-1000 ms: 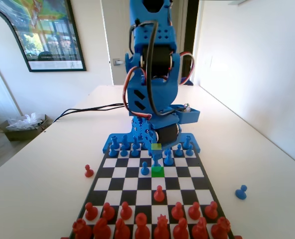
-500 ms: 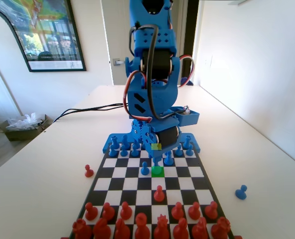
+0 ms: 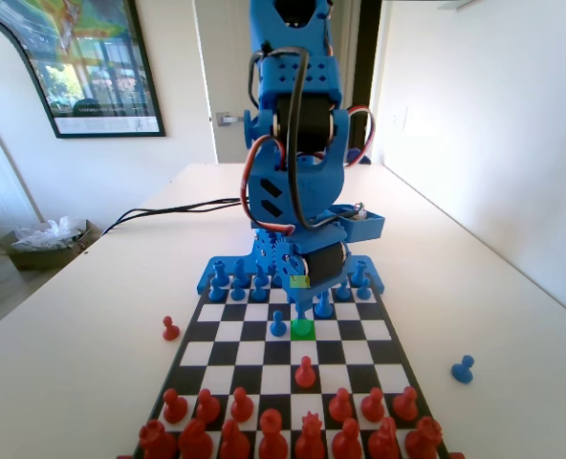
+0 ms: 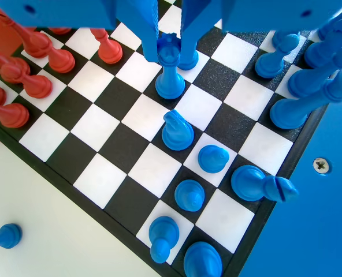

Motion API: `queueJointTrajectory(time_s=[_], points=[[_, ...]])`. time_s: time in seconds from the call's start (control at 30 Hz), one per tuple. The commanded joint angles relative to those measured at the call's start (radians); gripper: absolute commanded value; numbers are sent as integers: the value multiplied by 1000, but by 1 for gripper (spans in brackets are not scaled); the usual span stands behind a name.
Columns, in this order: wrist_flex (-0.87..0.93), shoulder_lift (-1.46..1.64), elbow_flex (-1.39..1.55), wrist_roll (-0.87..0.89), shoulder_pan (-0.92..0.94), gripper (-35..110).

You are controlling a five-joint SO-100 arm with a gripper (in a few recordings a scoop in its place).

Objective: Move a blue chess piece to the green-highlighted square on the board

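In the fixed view the slim blue chess piece [image 3: 302,314] stands upright on the green-highlighted square [image 3: 302,330], in the board's [image 3: 359,331] third row from the blue arm. My gripper [image 3: 302,302] is low over it. In the wrist view the piece [image 4: 170,78] rests with its base on a dark square of the board [image 4: 101,179], and the two jaws of my gripper [image 4: 170,55] press against either side of its knobbed top. The jaws hide part of the top.
A blue knight [image 4: 177,130] and a blue pawn [image 3: 278,325] stand next to the piece, with the blue back rows [image 3: 254,283] behind it. A red pawn [image 3: 305,371] stands mid-board. Off the board lie a red pawn [image 3: 170,329] and a blue pawn [image 3: 463,368].
The gripper has stayed low with the blue piece, whose base is on the green square. The arm's upper part has shifted slightly.
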Motion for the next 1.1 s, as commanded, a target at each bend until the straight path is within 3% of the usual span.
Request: queueJointTrajectory(time_s=[0.0, 1.07], points=[[-8, 43, -69, -9, -6, 1], [-49, 109, 8, -25, -2, 1]])
